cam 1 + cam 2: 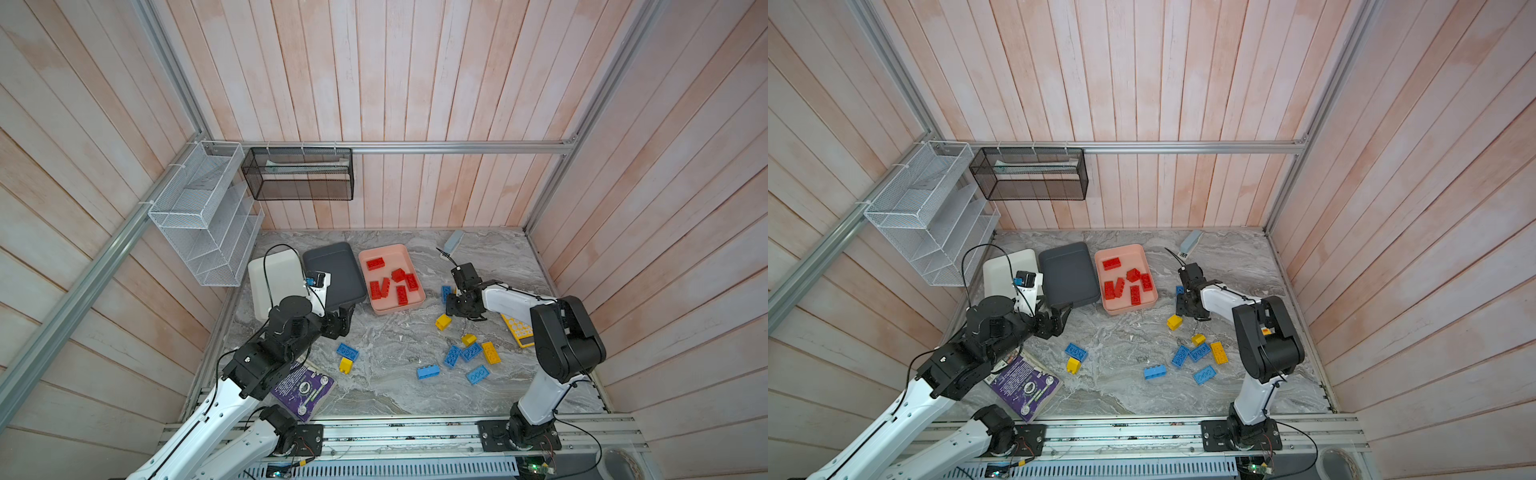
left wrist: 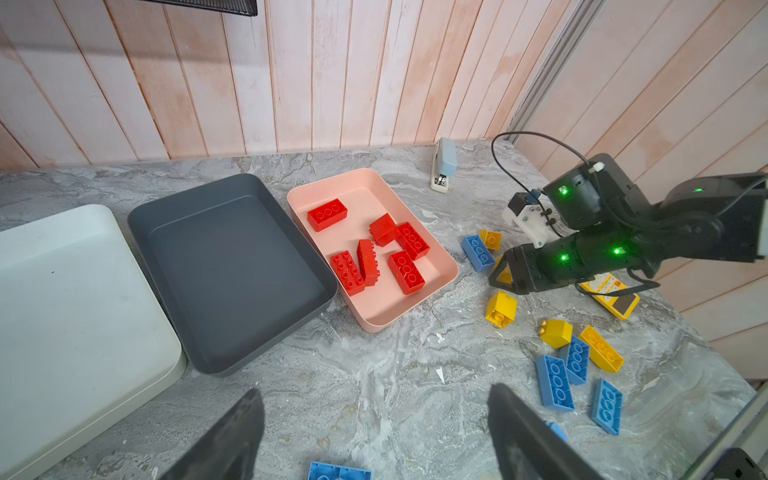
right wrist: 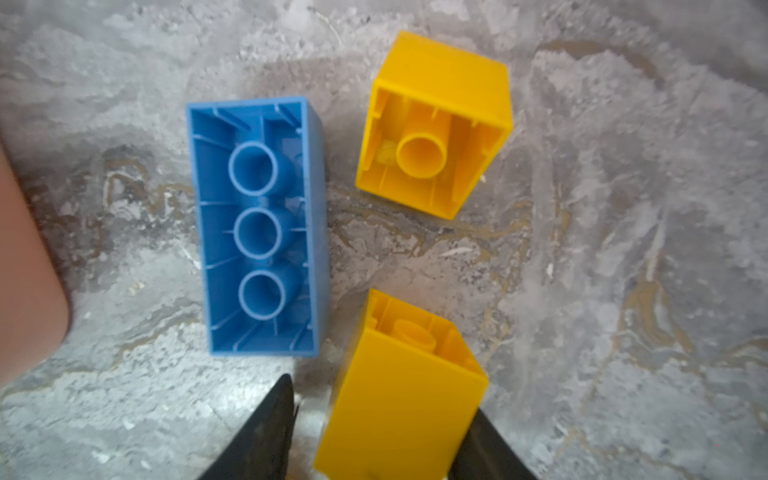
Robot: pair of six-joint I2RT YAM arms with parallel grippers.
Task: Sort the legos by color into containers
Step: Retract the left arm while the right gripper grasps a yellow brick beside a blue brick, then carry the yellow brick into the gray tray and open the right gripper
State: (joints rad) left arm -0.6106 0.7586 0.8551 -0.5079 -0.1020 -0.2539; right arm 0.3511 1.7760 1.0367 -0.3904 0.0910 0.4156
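Yellow brick (image 3: 411, 374) between parted jaws of right gripper (image 3: 380, 401), down at table (image 3: 623, 208) level; gap visible at one finger, so not clamped. Just beside it: blue brick (image 3: 257, 224) hollow side up, second yellow brick (image 3: 432, 129) tipped, hollow showing. All three right of pink tray (image 1: 397, 257), close to it. Six red bricks (image 1: 375, 263) inside pink tray. Grey tray (image 1: 332, 257) just beside pink tray, white tray (image 1: 274, 270) left of grey. Loose blue and yellow cluster (image 1: 471, 352) nearer front, right of centre. Blue-yellow pair (image 1: 347, 352) nearer left arm. Left gripper (image 2: 376, 395) spread wide, nothing in it, above bare table by grey tray's near edge. Calculator (image 1: 519, 332) partly under right arm. Stapler (image 1: 453, 241) by back wall. Book (image 1: 301, 386) partly under left arm.
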